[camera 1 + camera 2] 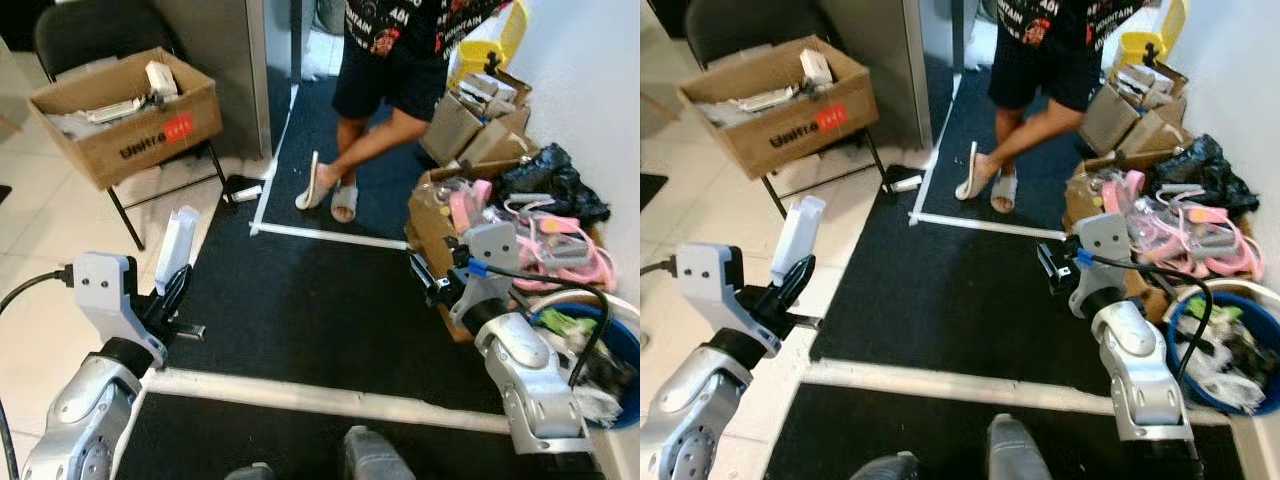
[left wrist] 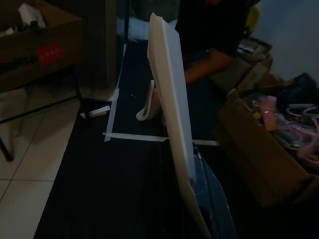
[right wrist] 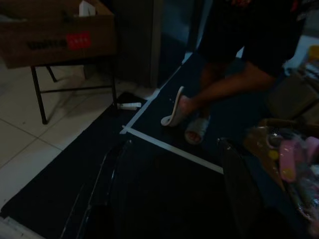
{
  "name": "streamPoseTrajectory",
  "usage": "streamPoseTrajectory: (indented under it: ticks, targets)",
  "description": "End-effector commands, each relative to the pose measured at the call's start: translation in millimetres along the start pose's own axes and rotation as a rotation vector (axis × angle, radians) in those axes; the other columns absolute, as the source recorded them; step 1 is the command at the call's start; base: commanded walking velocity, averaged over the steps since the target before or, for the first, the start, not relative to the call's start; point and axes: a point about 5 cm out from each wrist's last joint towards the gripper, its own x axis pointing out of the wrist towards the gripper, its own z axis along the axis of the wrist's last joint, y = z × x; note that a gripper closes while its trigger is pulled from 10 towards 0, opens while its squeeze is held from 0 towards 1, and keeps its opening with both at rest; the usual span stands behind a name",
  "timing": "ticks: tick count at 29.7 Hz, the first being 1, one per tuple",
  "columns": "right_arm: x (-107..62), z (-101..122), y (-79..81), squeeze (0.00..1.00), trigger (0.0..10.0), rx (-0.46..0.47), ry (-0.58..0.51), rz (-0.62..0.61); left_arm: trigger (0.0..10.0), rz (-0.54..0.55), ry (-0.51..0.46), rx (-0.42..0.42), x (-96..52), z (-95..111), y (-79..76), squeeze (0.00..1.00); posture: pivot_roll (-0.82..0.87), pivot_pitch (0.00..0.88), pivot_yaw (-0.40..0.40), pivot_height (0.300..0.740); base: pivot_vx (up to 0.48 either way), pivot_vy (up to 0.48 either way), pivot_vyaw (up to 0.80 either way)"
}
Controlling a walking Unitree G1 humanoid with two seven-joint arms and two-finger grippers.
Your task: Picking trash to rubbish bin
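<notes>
The trash is a long, narrow white cardboard box. It stands up tall in the left gripper (image 1: 175, 292), at about 9 o'clock in the head view. The two black fingers are closed tight on its bottom edge. In the left wrist view the white box (image 2: 172, 107) sticks up, leaning a bit.

The right gripper (image 3: 169, 189) is at 3 o'clock. Its fingers are spread wide and hold nothing.

The blue bin (image 1: 625, 330) sits at 4 o'clock, by the wall, already stuffed with rubbish. A person's feet in sandals (image 1: 330, 190) stand at 12 o'clock on the black mat (image 1: 300, 300).

I think the white box could slip, since only its bottom edge is held. The bin is on the far side, so the swing across may bump the right arm or the brown box (image 1: 430, 225) of pink things. The full bin may let it fall out.
</notes>
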Motion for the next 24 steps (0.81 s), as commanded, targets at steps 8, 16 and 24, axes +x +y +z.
streamPoseTrajectory:
  ticks: [8,16,24]
  targets:
    - [-1.1,1.6,1.6,0.00,10.0,-0.050,-0.005,0.018,10.0,0.011,0.007,0.014,-0.4,-0.9,1.1,0.00,-0.11,0.085,0.048,0.740,0.480,0.000,0.57]
    - [-0.6,0.8,-0.2,0.00,10.0,-0.049,0.004,0.015,10.0,0.025,0.000,0.001,0.3,-0.5,1.9,0.00,-0.11,0.087,0.044,0.740,0.480,0.000,0.18]
    - [-0.1,0.8,-0.2,0.00,10.0,-0.044,0.003,0.012,10.0,0.040,-0.005,-0.018,0.8,-0.1,4.4,0.00,-0.11,0.087,0.046,0.740,0.480,0.000,0.00]
